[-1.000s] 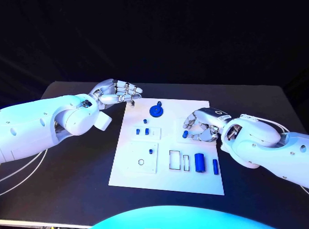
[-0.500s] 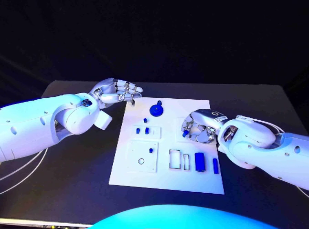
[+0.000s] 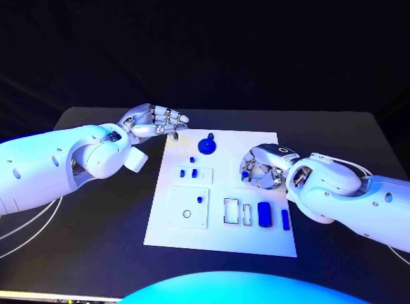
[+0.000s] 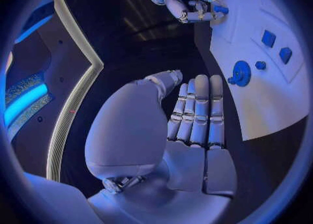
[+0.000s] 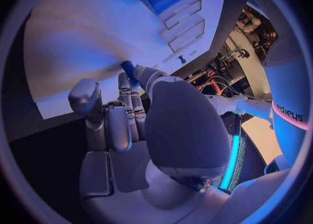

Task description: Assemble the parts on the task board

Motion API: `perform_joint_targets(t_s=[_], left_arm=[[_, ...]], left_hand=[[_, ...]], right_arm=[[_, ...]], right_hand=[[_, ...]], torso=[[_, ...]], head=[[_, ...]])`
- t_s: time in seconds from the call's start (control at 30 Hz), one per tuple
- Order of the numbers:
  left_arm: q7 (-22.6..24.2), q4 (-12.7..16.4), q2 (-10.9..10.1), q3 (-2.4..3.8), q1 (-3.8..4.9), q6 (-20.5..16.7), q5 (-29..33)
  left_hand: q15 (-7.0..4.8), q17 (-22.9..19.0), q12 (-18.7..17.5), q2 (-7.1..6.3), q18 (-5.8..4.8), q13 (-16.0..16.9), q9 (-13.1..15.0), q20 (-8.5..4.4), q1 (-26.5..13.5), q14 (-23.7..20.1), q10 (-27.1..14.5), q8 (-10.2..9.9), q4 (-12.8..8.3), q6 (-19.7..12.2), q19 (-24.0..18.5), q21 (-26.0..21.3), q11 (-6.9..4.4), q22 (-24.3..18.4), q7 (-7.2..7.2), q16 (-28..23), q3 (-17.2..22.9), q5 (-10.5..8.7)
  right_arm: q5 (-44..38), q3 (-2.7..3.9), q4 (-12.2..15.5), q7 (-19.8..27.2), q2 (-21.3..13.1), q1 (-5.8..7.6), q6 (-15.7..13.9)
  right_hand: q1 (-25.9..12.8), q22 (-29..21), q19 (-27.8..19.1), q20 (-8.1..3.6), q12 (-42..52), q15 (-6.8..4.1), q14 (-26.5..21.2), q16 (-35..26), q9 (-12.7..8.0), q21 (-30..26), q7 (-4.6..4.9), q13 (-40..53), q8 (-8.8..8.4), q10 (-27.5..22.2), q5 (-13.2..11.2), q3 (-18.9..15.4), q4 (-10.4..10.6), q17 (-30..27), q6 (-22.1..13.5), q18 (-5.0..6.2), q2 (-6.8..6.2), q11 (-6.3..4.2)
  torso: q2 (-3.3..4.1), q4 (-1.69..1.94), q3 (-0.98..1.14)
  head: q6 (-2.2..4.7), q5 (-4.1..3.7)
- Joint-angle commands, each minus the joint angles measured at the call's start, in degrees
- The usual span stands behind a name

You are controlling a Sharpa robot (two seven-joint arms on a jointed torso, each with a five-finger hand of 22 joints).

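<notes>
The white task board [image 3: 260, 142] lies mid-table with a blue gear [image 3: 208, 147] near its far end and several small blue parts lower down. My right hand [image 3: 264, 166] hovers over the board's right side and pinches a small blue part [image 3: 245, 175] between thumb and fingers. The same part [image 5: 128, 70] shows at its fingertips in the right wrist view, close to the board. My left hand [image 3: 154, 123] sits just off the board's far left corner, fingers curled in on nothing. The left wrist view shows the curled left hand [image 4: 195, 114], the gear [image 4: 241, 73] and the right hand [image 4: 189, 2].
Two blue bars [image 3: 265, 212] and a rectangular frame [image 3: 231, 212] lie at the board's near right. A ring outline [image 3: 186, 215] and a small blue peg [image 3: 200, 200] sit on the square plate at its near left. Black table [image 3: 95, 253] surrounds the board.
My right hand has crept slightly left and farther over the board, still holding the small blue part. My left hand has stayed put.
</notes>
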Motion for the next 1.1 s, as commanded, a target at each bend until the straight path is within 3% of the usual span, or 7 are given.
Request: perform_joint_targets(t_s=[0.03,0.4,0.8,1.1], left_arm=[[0.15,0.08,0.08,0.04,0.02,1.11,0.14],[0.09,0.01,0.05,0.04,0.02,1.15,0.14],[0.08,-0.24,0.19,0.04,0.02,1.13,0.14],[0.22,-0.56,0.48,0.04,0.01,1.16,0.15]], left_hand=[[0.3,-0.09,0.32,0.03,0.74,-0.07,-0.01,0.37,-0.56,-0.19,-0.23,-0.06,-0.01,-0.54,0.12,-0.26,-0.05,-0.1,0.03,-0.27,-0.24,0.25],[0.3,-0.1,0.36,0.06,0.75,-0.07,-0.01,0.38,-0.54,-0.19,-0.26,-0.04,0.01,-0.55,0.15,-0.3,-0.05,-0.13,0.03,-0.27,-0.25,0.25],[0.29,-0.13,0.42,0.09,0.76,-0.07,0.0,0.37,-0.45,-0.21,-0.3,-0.01,-0.02,-0.57,0.21,-0.36,-0.06,-0.18,0.03,-0.27,-0.25,0.25],[0.28,-0.14,0.44,0.09,0.76,-0.07,0.0,0.37,-0.4,-0.21,-0.31,-0.01,-0.04,-0.57,0.22,-0.38,-0.06,-0.19,0.03,-0.27,-0.24,0.26]], right_arm=[[0.33,-0.07,0.21,-1.2,0.08,-0.19,-2.19],[4.49,0.04,1.81,-0.92,-1.13,-0.01,-5.19],[11.61,0.45,6.21,-0.92,-2.78,1.9,-7.47],[14.28,0.44,8.51,0.44,0.8,1.75,-7.3]], right_hand=[[0.49,2.87,0.41,-0.26,0.48,-0.45,1.93,0.34,0.82,0.28,-0.24,0.38,0.96,1.29,0.47,0.93,-0.55,0.01,0.6,-0.21,1.29,-0.56],[0.46,3.3,0.6,-0.56,0.39,-0.68,1.98,0.4,2.11,0.65,-0.35,0.78,2.16,2.1,1.38,2.77,-1.74,0.09,0.63,-0.29,1.76,-0.79],[-0.31,3.35,0.54,-0.57,0.14,-0.64,1.96,0.34,2.59,0.38,-0.31,0.86,2.44,2.09,1.23,3.18,-1.75,-0.05,0.2,-0.27,1.67,-0.73],[-0.39,3.35,0.52,-0.57,0.09,-0.64,1.98,0.39,2.69,0.31,-0.3,0.88,2.5,2.08,1.28,3.26,-1.83,0.03,0.11,-0.26,1.63,-0.73]], torso=[[-0.02,0.01,-0.03],[-0.06,-0.01,-0.04],[-0.04,-0.01,0.0],[-0.11,-0.06,0.08]], head=[[0.03,-0.01],[0.1,-0.05],[0.04,0.2],[-0.28,1.28]])
